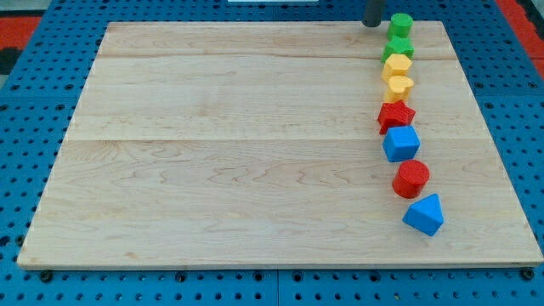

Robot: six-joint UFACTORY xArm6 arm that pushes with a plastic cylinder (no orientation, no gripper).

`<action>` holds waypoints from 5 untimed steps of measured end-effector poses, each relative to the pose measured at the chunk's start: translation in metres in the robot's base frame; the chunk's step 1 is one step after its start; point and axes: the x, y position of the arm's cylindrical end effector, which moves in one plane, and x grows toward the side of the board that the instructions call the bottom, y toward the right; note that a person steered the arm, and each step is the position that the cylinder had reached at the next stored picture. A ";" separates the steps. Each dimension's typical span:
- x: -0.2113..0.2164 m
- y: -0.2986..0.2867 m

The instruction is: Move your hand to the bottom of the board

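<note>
My tip (372,25) is at the top edge of the wooden board (229,144), just left of the green cylinder (401,23). Below that block a column of blocks runs down the view's right side: a green block (399,46), a yellow hexagon-like block (397,65), a yellow block (399,86), a red star (395,115), a blue block (401,143), a red cylinder (411,178) and a blue triangular block (424,214). My tip touches none of them that I can tell.
The board lies on a blue perforated table (34,102). A red strip (21,30) shows at the top corners of the view.
</note>
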 end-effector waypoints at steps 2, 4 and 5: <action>0.167 -0.096; 0.426 -0.086; 0.428 -0.080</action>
